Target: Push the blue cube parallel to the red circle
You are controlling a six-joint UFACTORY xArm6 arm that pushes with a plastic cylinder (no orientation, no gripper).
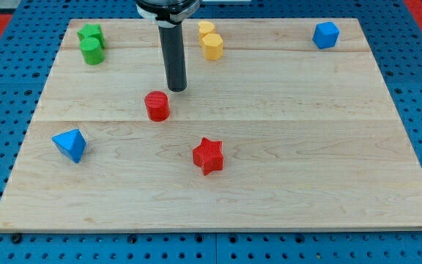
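The blue cube (pixel 326 34) sits near the board's top right corner. The red circle, a short red cylinder (pixel 157 105), stands left of the board's middle. My tip (pixel 176 89) is the lower end of the dark rod, just above and to the right of the red circle, apart from it by a small gap. The blue cube is far to the right of my tip.
A blue triangular block (pixel 70 144) lies at the left. A red star (pixel 209 155) lies below the middle. Two green blocks (pixel 91 44) sit at the top left. Two yellow blocks (pixel 210 39) sit at top centre. The wooden board (pixel 306 161) rests on a blue pegboard.
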